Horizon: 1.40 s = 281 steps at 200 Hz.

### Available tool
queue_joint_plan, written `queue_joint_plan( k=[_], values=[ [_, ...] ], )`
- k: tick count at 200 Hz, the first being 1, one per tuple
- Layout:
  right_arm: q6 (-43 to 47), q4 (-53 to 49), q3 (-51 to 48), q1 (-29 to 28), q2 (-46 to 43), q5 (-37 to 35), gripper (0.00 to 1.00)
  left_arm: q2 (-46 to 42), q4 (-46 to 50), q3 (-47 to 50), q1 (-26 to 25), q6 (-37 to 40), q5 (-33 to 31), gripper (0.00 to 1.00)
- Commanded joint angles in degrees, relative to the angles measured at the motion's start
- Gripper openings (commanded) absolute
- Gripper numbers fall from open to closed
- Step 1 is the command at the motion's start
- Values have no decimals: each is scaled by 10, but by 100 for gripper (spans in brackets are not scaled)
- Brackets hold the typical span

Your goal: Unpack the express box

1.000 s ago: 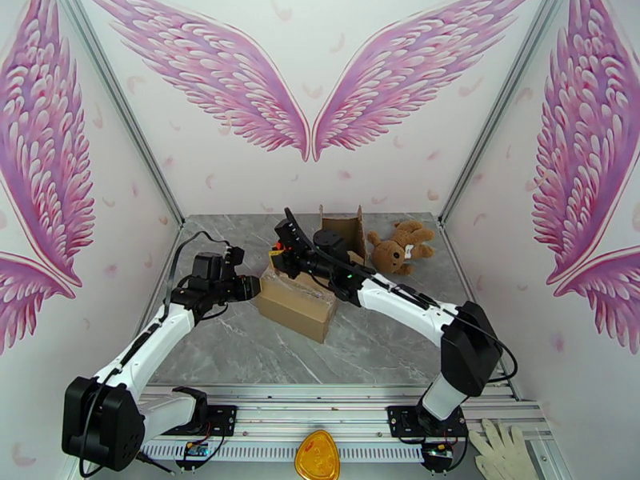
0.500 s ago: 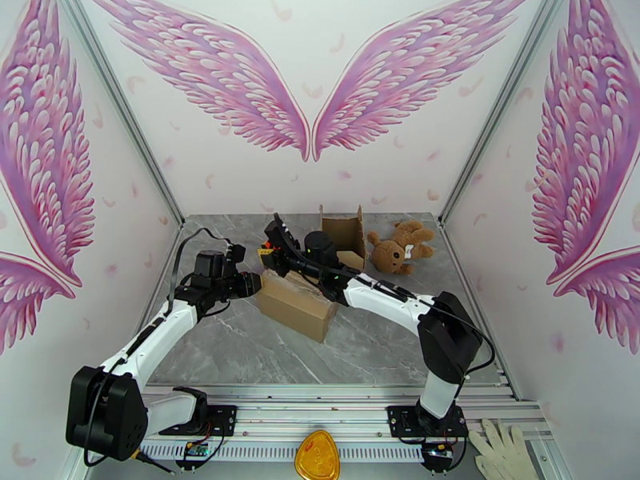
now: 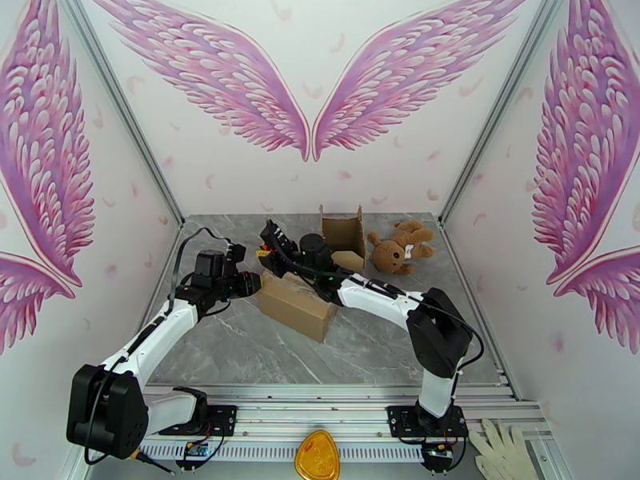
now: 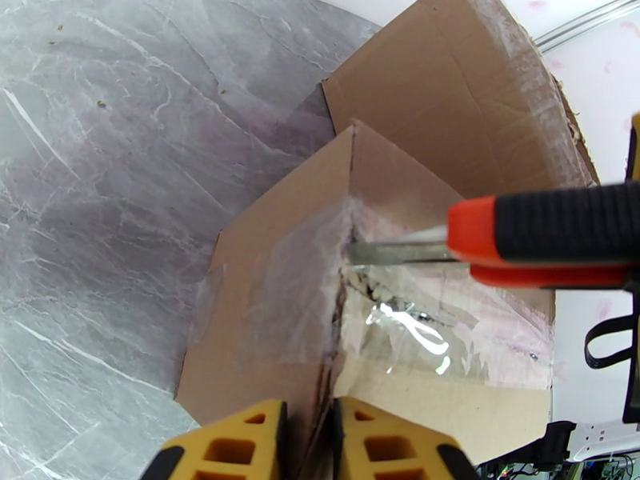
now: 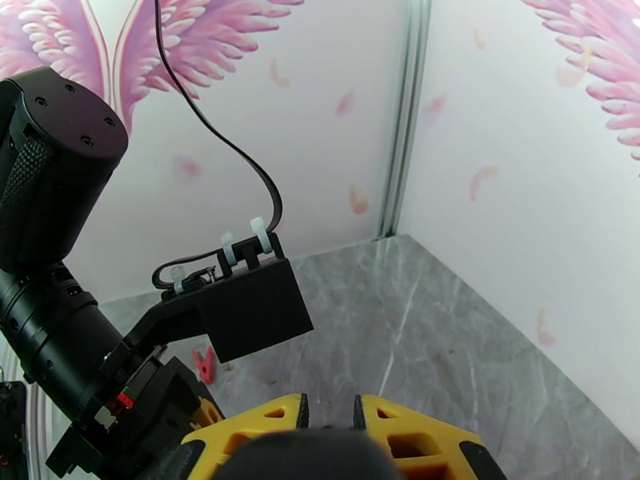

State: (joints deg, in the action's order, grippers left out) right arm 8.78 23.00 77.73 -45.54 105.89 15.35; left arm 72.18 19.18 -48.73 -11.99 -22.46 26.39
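Pink feathered wings (image 3: pixel 216 74) painted across white walls frame a grey marbled surface (image 3: pixel 240 354). The express box (image 3: pixel 296 304), a taped brown carton, lies near the middle of it with one end angled toward 10 o'clock.

That end is where the work is. Clear tape (image 4: pixel 416 330) runs over the seam, wrinkled and apparently torn near the corner. The blade (image 4: pixel 396 252) of an orange-and-black utility knife (image 4: pixel 544 234) touches the tape there, seemingly to slit the seal so the flaps can be opened.

The right claw (image 5: pixel 330 406), reaching in from the box's 11 o'clock, is clamped on the knife's dark handle and holds the blade roughly level across the end. The left claw (image 4: pixel 308 406), at the box's 9 o'clock, has its yellow fingers (image 4: pixel 232 450) drawn close on the cardboard edge of the same end. This evidently braces the box against the push of the blade, though how firm the pinch is cannot be judged.

With the seam taped and no contents in sight, the unpacking looks to be at an early stage.

At the box's 1 o'clock stands a second, opened carton (image 3: pixel 342 230), with a brown teddy bear (image 3: pixel 400 246) lying just beside it at 2 o'clock, both apart from the cutting. A pair of white gloves (image 3: pixel 504 450) rests on the frame at 4 o'clock.
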Motion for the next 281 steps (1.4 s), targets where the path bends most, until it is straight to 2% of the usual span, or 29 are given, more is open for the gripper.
queue_joint_plan(
  k=[1, 83, 189, 281],
  values=[
    [31, 6, 0, -5, -8, -23, 0, 23, 51, 10, 2, 4, -26, 19],
    [-4, 18, -46, -9, -32, 11, 0, 31, 48, 7, 4, -6, -30, 17],
    [-15, 33, -106, -12, -72, -5, 0, 42, 47, 3, 6, -23, -32, 14],
    [75, 27, -121, -9, -85, -70, 0, 37, 66, -2, 6, 0, -41, 12]
  ],
)
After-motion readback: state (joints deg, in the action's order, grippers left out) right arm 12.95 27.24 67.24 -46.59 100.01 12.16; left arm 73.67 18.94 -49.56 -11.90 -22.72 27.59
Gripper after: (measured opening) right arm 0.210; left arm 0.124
